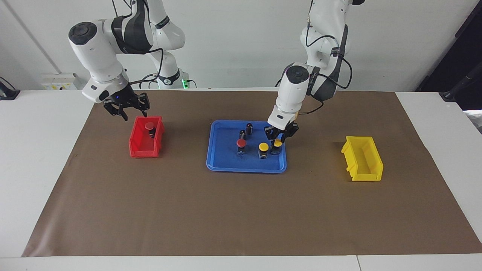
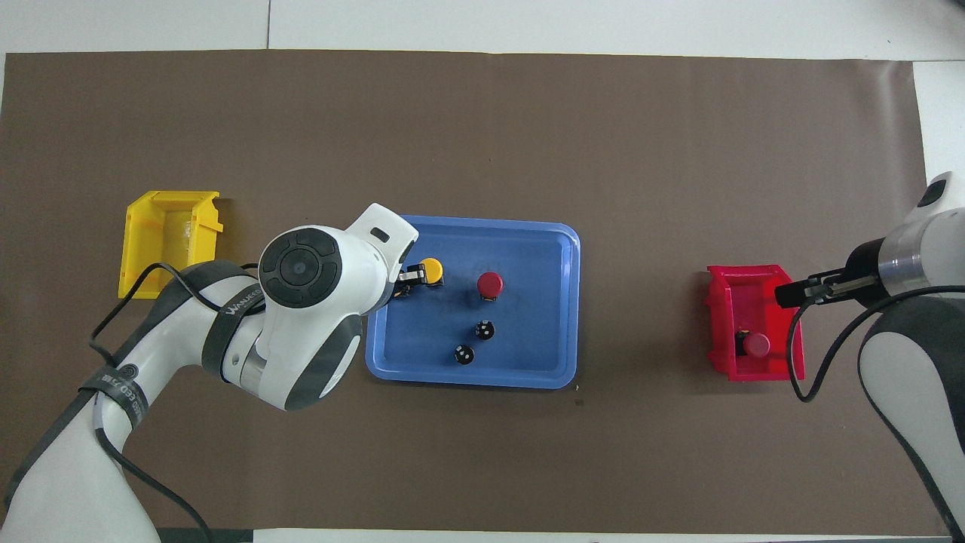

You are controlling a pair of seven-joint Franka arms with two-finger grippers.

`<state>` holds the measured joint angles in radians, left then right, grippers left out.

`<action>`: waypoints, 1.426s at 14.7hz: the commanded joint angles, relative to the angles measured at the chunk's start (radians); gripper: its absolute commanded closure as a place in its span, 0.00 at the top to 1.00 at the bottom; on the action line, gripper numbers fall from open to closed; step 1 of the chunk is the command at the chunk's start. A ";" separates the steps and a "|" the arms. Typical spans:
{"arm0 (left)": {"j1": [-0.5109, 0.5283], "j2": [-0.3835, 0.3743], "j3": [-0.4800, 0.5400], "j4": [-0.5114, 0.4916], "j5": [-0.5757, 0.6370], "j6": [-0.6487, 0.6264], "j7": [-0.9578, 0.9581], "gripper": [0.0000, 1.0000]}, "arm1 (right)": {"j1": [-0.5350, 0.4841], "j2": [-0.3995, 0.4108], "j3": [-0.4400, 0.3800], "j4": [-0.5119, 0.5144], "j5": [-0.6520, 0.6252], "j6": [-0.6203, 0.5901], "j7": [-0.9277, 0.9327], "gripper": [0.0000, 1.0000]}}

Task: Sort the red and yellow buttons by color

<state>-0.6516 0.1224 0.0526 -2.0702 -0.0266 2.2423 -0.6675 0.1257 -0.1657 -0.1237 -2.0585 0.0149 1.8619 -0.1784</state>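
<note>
Facing view has my left gripper [image 1: 279, 139] down in the blue tray [image 1: 222, 165], fingers straddling a yellow button [image 1: 277, 143], now clamped on it. Looks like the grab step; next I'd keep hold of the blocky black base and lift toward the yellow bin [image 1: 362, 158]. Right gripper [image 1: 126, 109] waits spread open over the red bin [image 1: 147, 137], one red button [image 1: 150, 126] inside. Caps look smooth, rounded plastic.
</note>
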 commanded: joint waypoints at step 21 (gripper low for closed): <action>0.612 -0.195 0.032 0.131 -0.070 -0.307 0.595 0.01 | 0.615 0.560 0.007 0.383 -0.059 0.250 0.795 0.72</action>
<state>-0.0574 -0.0683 0.0925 -1.8917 -0.0832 1.8664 -0.0774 0.7285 0.3851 -0.1125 -1.6532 -0.0103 2.0885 0.6024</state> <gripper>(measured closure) 0.590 0.273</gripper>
